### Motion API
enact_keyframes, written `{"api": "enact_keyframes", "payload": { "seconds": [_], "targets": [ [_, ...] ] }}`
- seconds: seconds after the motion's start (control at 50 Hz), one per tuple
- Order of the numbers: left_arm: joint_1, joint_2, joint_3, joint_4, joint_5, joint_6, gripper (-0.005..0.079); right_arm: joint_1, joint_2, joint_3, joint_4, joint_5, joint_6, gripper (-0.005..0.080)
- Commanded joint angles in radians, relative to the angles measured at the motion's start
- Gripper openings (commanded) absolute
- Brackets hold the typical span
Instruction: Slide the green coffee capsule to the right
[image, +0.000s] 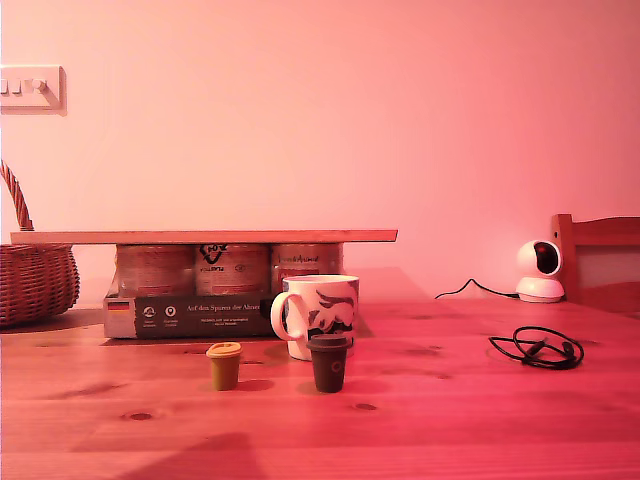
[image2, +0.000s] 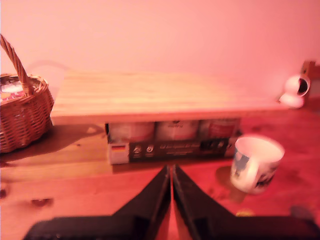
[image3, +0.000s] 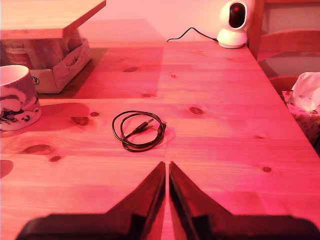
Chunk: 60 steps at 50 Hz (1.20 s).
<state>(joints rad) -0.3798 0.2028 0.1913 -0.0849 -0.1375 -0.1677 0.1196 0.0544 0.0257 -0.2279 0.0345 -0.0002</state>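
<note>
1. In the exterior view, the green coffee capsule stood upright on the wooden table, just beside a dark capsule that lay toward the exterior view's right. A white mug with a dark pattern stood close behind the two, its handle toward the exterior view's left. Behind the mug, a pack of jars carried a wooden board on top. A wicker basket sat at the exterior view's left edge, a coiled black cable lay on the table toward the exterior view's right, and a small white camera stood near the wall behind it. Neither arm showed here.

2. In the first wrist view, my first gripper hung above the table with its jaws pressed together and nothing between them. Ahead were the board, the jars, the basket and the mug. The green capsule could not be made out with certainty.

3. In the second wrist view, my second gripper was likewise clenched on nothing, with the cable on the table just beyond its tips. The mug, the camera and a chair showed around the edges. The green capsule was out of sight.
</note>
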Motion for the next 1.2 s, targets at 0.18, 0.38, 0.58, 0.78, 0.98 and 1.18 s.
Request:
{"api": "enact_keyframes", "payload": {
  "seconds": [0.18,0.38,0.58,0.78,0.98,1.18],
  "targets": [
    [0.02,-0.002,-0.061,0.071,-0.024,0.04,-0.0021,0.003,0.0,0.003,0.002,0.001,0.003,-0.0013],
    [0.073,0.0,-0.082,0.132,0.029,0.04,-0.0021,0.003,0.0,0.003,0.002,0.001,0.003,-0.0013],
    [0.121,0.0,-0.085,0.134,0.066,0.018,-0.0021,0.003,0.0,0.003,0.002,0.001,0.003,-0.0013],
    [0.151,0.0,-0.087,0.117,0.085,0.01,-0.0021,0.003,0.0,0.003,0.002,0.001,0.003,-0.0013],
    [0.17,0.0,-0.089,0.108,0.108,-0.002,-0.0021,0.003,0.0,0.003,0.002,0.001,0.003,-0.0013],
    [0.17,0.0,-0.089,0.108,0.109,-0.017,-0.0021,0.003,0.0,0.003,0.002,0.001,0.003,-0.0013]
  ]
}}
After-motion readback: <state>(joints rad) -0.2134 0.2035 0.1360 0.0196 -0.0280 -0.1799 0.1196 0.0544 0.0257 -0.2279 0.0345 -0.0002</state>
